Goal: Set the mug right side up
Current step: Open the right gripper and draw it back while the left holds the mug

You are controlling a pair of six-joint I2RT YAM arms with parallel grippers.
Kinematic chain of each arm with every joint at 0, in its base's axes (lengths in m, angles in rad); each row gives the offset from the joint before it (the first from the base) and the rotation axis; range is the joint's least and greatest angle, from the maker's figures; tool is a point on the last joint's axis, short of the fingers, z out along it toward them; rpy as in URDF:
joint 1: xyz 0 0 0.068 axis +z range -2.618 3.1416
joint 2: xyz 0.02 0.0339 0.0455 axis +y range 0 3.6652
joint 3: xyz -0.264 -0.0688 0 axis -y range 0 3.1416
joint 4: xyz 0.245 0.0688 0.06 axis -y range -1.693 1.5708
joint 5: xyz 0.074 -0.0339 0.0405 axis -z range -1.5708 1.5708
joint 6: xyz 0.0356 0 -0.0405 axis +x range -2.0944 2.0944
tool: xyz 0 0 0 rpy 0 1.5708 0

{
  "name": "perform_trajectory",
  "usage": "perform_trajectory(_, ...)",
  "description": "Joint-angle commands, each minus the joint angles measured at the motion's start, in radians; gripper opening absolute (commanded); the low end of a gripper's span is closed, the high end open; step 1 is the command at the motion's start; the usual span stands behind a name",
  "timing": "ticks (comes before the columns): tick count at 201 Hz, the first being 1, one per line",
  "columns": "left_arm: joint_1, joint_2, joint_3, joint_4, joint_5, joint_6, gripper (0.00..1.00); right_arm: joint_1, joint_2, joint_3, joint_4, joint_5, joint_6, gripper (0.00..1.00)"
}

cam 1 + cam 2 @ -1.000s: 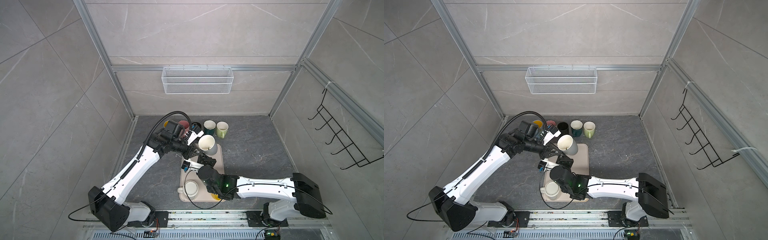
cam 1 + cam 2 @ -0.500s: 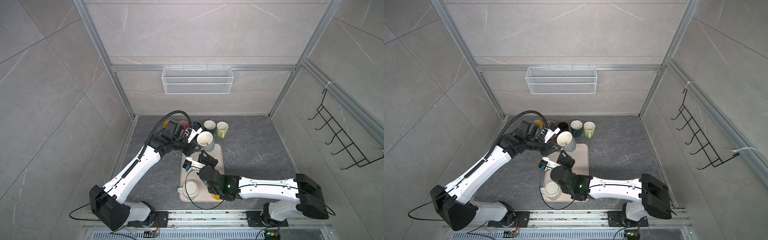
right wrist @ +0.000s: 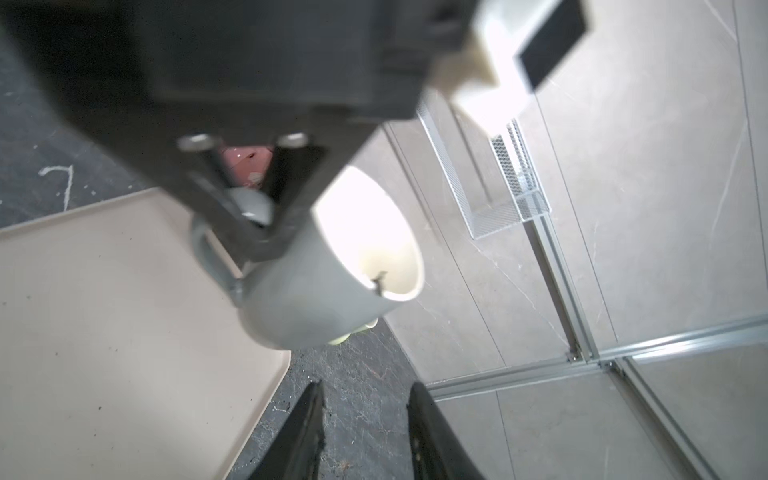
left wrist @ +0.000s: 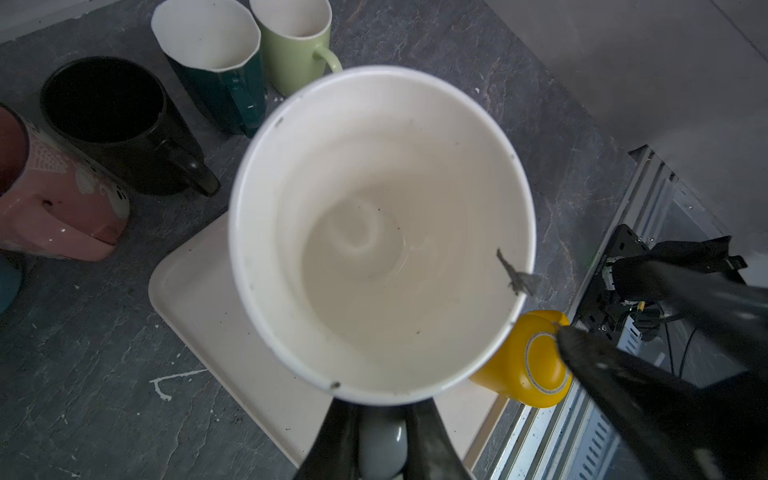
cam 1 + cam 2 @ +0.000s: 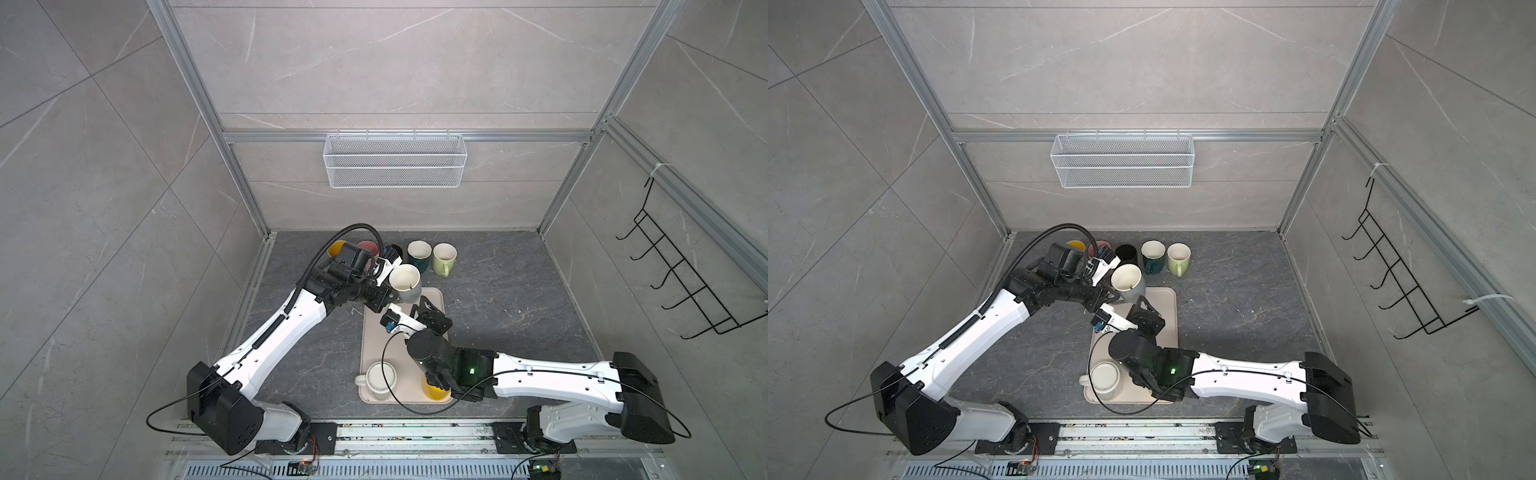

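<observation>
**Grey mug held mouth-up over far end of tray**

The grey mug (image 5: 405,282) (image 5: 1127,282) is off the bench, over the far edge of the beige tray (image 5: 374,332). Its mouth faces upward with a tilt. The left jaws are closed on the mug's handle, with one finger on either side of it (image 4: 424,440).

The right jaws stand just near of the mug, above the tray. They are partly open with nothing between the fingers (image 3: 299,432) and are not touching the mug.

At the near end of the tray, a white mug (image 5: 380,380) sits base-up on the left. A yellow mug (image 4: 528,361) on the right shows its base.

A green mug (image 5: 444,257) and a teal mug (image 5: 417,253) stand upright on the bench, just far of the tray.
</observation>
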Motion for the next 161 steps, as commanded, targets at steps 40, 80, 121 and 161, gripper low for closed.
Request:
perform_trajectory(40, 0.012, 0.0, 0.002, 0.124, -0.105, -0.053, 0.0, -0.002, -0.078, 0.018, -0.149, 0.062, 0.204, 0.4)
perform_trajectory(80, 0.023, -0.004, -0.012, 0.163, -0.175, -0.084, 0.0, -0.013, -0.091, 0.036, -0.274, 0.057, 0.337, 0.43)
perform_trajectory(121, 0.029, 0.005, -0.016, 0.204, -0.223, -0.107, 0.0, -0.077, -0.114, 0.084, -0.481, -0.033, 0.582, 0.47)
perform_trajectory(161, 0.028, 0.041, 0.007, 0.242, -0.184, -0.109, 0.0, -0.171, -0.13, 0.136, -0.655, -0.165, 0.788, 0.51)
